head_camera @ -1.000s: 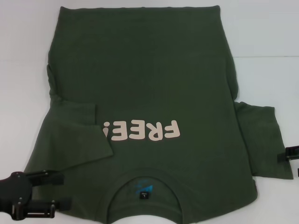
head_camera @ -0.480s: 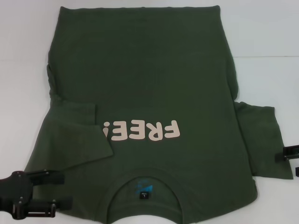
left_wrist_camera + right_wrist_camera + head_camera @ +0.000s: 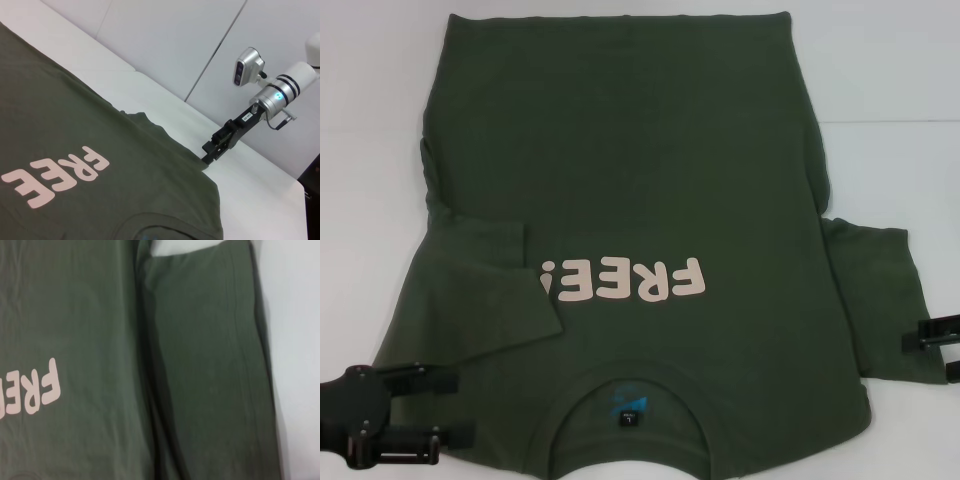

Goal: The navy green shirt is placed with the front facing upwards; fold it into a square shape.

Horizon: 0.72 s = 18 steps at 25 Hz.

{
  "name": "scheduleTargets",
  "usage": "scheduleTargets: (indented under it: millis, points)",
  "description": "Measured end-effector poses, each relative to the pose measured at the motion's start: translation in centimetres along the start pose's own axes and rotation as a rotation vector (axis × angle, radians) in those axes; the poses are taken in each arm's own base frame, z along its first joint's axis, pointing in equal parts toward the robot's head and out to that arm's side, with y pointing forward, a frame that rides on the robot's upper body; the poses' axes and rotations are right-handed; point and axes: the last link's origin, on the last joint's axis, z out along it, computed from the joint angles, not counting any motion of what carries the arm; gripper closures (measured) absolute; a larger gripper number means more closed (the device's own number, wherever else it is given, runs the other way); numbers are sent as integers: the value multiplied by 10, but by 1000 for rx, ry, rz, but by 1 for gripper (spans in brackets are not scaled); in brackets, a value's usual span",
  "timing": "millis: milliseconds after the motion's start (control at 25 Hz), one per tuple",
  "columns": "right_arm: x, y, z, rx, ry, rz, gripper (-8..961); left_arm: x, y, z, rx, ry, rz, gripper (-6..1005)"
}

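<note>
The navy green shirt [image 3: 650, 180] lies flat on the white table, front up, with its collar [image 3: 630, 385] nearest me and the pink "FREE!" lettering [image 3: 625, 281] upside down. One sleeve [image 3: 485, 290] is folded in over the body on the left. The other sleeve [image 3: 880, 300] lies spread out to the right. My left gripper [image 3: 463, 407] is open over the shirt's near left shoulder corner. My right gripper [image 3: 926, 353] is open at the spread sleeve's outer edge. In the left wrist view this right gripper [image 3: 207, 156] touches the sleeve's hem. The right wrist view shows the sleeve [image 3: 210, 365] from close above.
Bare white table [image 3: 890, 80] surrounds the shirt at the back right and along the left edge [image 3: 370, 200]. A grey wall [image 3: 165, 40] stands behind the table in the left wrist view.
The right gripper has crept a little inward toward the sleeve's edge. The left gripper has not moved. The shirt has not moved.
</note>
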Motion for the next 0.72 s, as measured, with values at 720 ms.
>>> scheduleTargets:
  millis: [720]
  points:
    - [-1,1,4,1,-6,0,37,0,0,0,-2,3,-4,105]
